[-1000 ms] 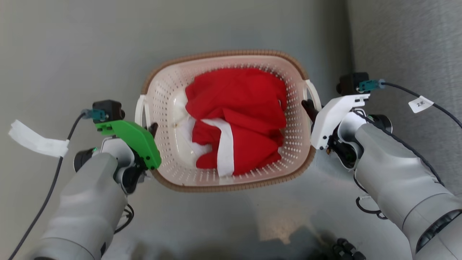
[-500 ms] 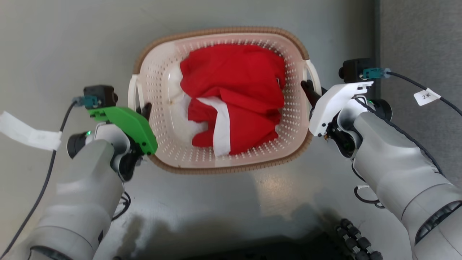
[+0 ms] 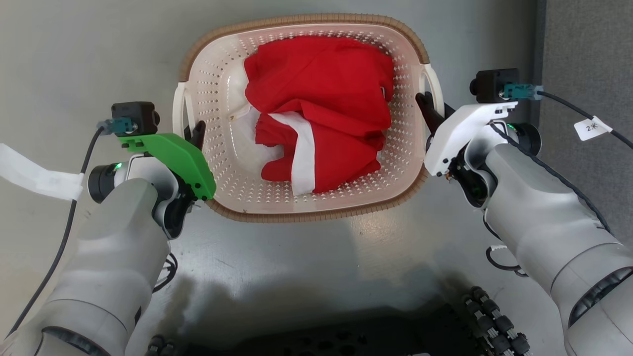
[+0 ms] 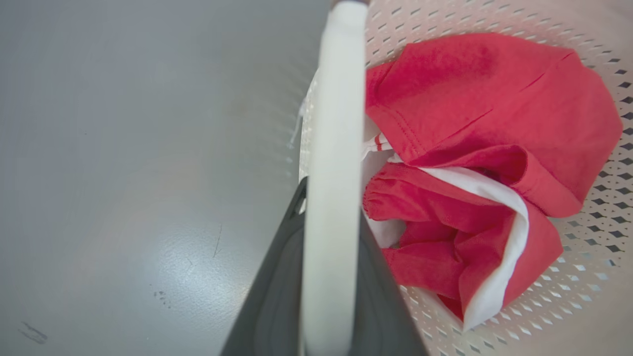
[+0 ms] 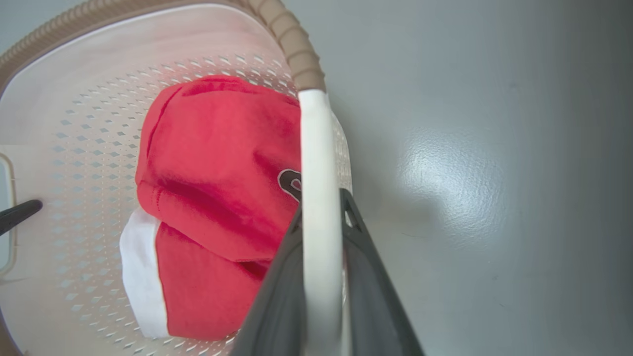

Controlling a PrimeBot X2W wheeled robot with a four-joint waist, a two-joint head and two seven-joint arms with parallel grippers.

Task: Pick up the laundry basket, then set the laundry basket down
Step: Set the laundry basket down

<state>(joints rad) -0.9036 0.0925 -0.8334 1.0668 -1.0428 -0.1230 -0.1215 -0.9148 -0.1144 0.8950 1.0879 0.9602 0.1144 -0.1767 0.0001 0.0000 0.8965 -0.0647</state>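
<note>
Plastic, cream and perforated, brown trim round the rim: one laundry basket [image 3: 306,216], dead centre between the arms, red-and-white clothing [image 3: 326,99] heaped inside. The left gripper [image 3: 196,133] is clamped on the left loop handle [image 3: 179,111] and the right gripper [image 3: 426,104] on the right loop handle [image 3: 435,89]. Two handles, two grips. Below, a smooth grey floor [image 3: 89,49] with soft glare; whether the basket touches it, can't tell. One darker grey strip [image 3: 588,44] runs up the right edge.

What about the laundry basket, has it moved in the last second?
Yes. The laundry basket has moved down: the grippers holding its handles have lowered.
</note>
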